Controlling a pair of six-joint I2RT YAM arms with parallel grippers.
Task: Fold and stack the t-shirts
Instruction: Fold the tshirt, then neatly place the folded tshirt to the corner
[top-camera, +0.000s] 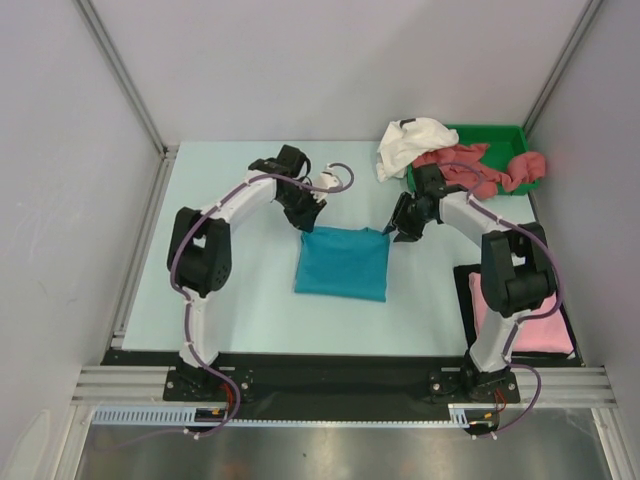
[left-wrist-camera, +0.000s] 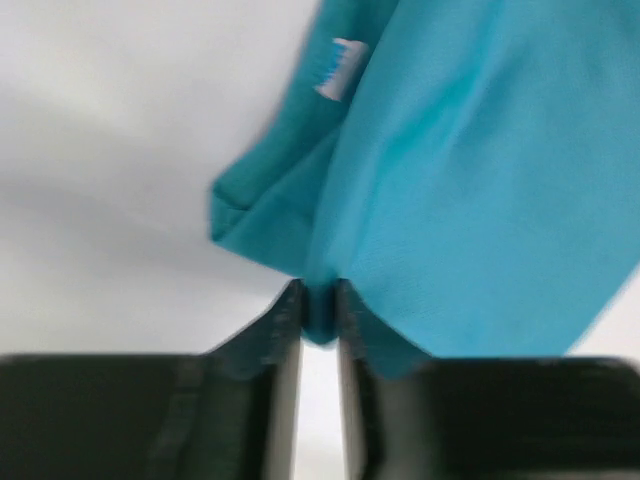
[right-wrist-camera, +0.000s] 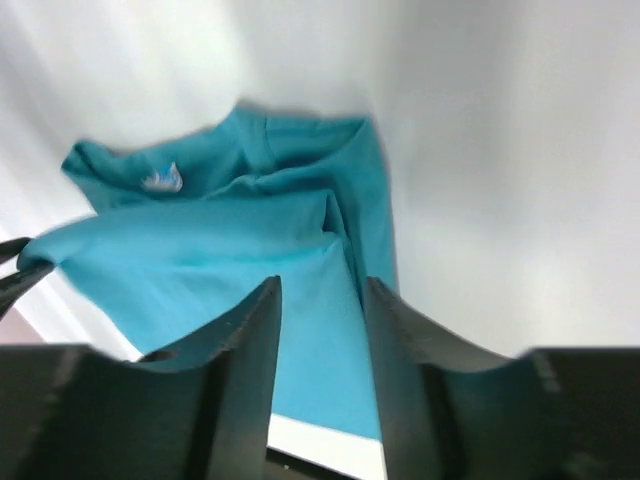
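teal t-shirt (top-camera: 341, 262) lies folded, right gripper (right-wrist-camera: 320, 288) spread apart above its far right corner, left gripper (left-wrist-camera: 318, 295) nearly together round a fold at far left, can't tell if clamped

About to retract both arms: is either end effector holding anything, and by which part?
Left end effector: the teal t-shirt's far-left corner sits between its fingers; clamped or loose, I cannot tell. Right end effector: open, holding nothing.

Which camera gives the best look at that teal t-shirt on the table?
The top external view: the teal t-shirt lies whole, folded into a rectangle. The left wrist view shows a blurred corner; the right wrist, one creased end.
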